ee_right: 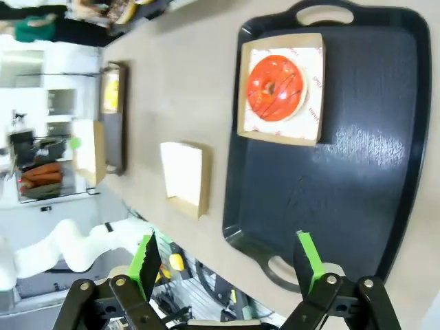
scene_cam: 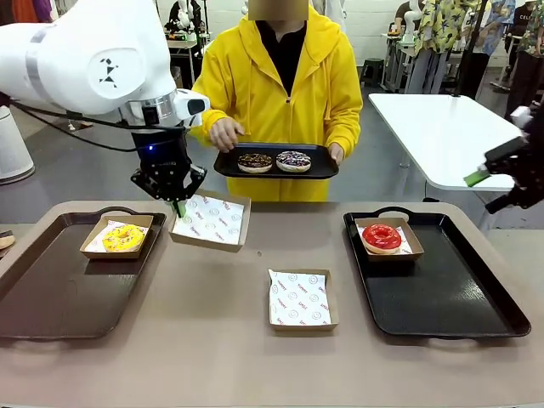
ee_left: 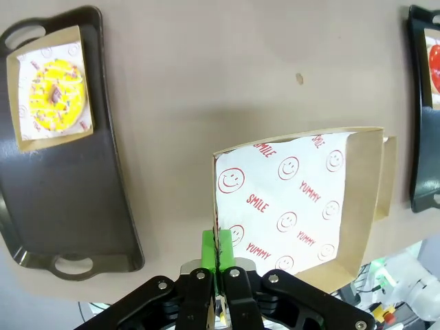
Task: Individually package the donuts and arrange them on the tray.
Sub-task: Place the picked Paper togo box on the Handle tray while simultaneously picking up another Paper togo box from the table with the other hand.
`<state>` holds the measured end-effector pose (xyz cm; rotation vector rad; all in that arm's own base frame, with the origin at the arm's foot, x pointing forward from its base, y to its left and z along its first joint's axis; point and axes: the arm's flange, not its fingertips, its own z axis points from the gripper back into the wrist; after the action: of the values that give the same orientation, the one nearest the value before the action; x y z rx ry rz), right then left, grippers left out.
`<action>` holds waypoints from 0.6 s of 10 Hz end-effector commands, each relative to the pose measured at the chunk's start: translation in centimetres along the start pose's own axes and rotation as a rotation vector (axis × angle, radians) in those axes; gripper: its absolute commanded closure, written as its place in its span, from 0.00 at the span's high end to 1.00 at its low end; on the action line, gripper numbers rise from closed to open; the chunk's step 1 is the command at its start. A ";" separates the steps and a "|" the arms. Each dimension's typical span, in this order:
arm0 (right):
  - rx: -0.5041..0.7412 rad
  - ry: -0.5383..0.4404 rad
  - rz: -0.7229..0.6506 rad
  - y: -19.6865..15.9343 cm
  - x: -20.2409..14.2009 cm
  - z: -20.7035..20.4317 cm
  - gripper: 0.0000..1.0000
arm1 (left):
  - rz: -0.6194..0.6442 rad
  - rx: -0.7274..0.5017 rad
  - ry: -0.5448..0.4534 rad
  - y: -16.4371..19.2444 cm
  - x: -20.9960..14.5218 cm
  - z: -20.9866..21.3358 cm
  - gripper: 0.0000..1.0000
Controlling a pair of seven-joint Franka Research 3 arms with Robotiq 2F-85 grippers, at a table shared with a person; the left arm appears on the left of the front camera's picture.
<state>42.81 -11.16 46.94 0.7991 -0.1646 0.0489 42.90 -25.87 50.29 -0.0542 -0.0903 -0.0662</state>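
My left gripper is shut on the near-left edge of a paper-lined cardboard box, which hangs tilted well above the table, right of the left tray. A yellow donut sits boxed on that tray. On the right tray, a red donut lies in its box. A person holds a small black tray with a chocolate donut and a dark sprinkled donut. My right gripper hangs open high up on the right.
An empty paper-lined box lies at the table's middle front. The person stands close at the far edge. A white table stands behind on the right.
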 end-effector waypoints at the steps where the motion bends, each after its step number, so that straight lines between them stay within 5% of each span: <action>1: 0.118 -0.094 0.037 -1.2 -3.8 1.3 1.00 | 0.042 0.026 0.009 -0.5 2.8 -0.1 0.00; 6: 0.226 -0.240 0.035 -3.9 -10.2 3.8 1.00 | 0.074 0.004 0.010 0.2 7.1 -0.9 0.00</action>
<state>33.00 -16.84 45.70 0.9961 -0.3815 -0.0125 49.55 -25.80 49.52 -0.0738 -0.0733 -0.0158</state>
